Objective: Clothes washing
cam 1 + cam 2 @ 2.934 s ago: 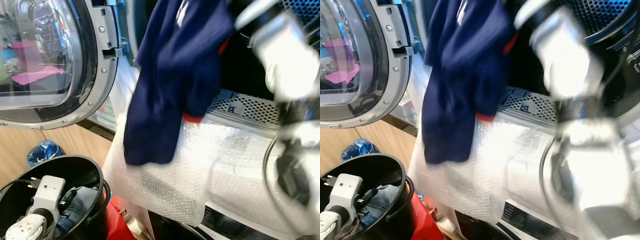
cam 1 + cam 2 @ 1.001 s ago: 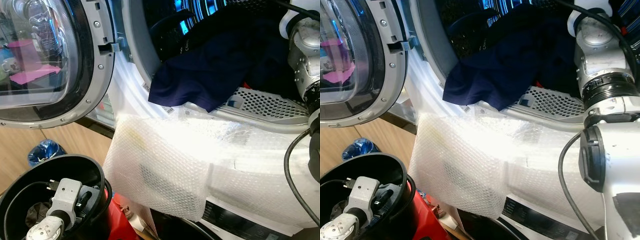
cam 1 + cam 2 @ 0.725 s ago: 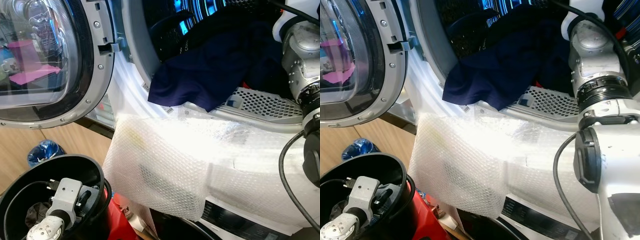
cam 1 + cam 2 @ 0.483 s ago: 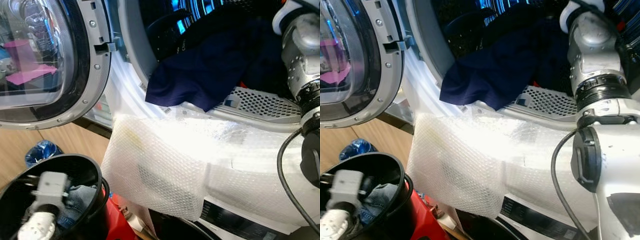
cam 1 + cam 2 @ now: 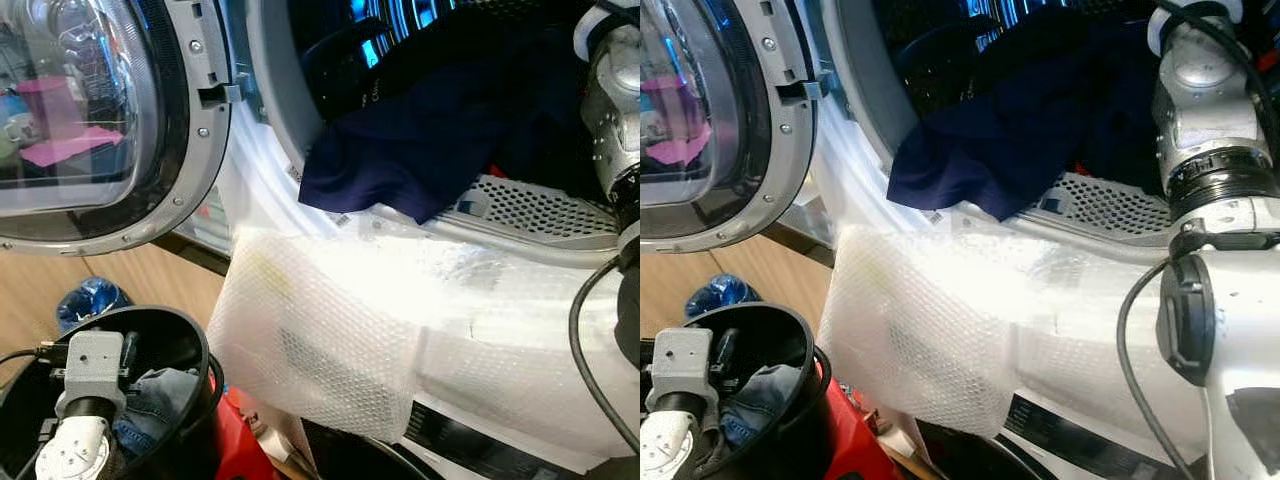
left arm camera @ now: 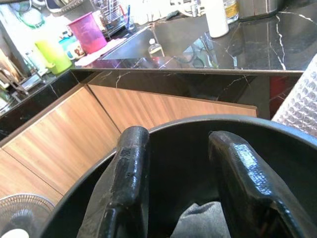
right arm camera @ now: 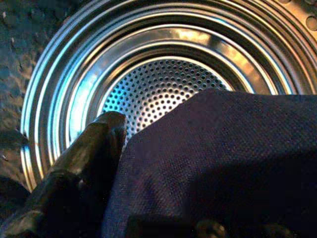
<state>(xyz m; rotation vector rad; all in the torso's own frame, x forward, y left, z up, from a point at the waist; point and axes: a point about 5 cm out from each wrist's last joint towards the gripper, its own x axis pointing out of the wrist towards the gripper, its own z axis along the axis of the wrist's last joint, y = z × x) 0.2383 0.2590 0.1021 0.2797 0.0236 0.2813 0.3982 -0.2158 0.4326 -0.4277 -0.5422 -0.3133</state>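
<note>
A navy garment [image 5: 420, 140] lies in the washer's mouth, one corner hanging over the perforated lip [image 5: 530, 205]. My right arm [image 5: 1205, 110] reaches into the opening. In the right wrist view the navy cloth [image 7: 223, 163] lies against one black finger [image 7: 84, 163] and hides the other; the steel drum [image 7: 158, 84] is behind. My left arm [image 5: 85, 395] dips into a black basket [image 5: 205, 355]. My left gripper [image 6: 183, 193] is open inside it, just above grey cloth [image 6: 198, 223]. Blue jeans [image 5: 160, 390] lie in the basket.
The round washer door [image 5: 100, 120] stands open to the left. Bubble wrap [image 5: 340, 320] drapes down the machine's front below the opening. A red object [image 5: 240, 440] sits beside the basket, and a blue crumpled thing [image 5: 88, 300] lies in front of the wooden cupboard doors.
The navy garment went from hanging before the opening to lying in the drum mouth. Over the last second my left wrist has turned and risen a little inside the basket, uncovering more of the jeans.
</note>
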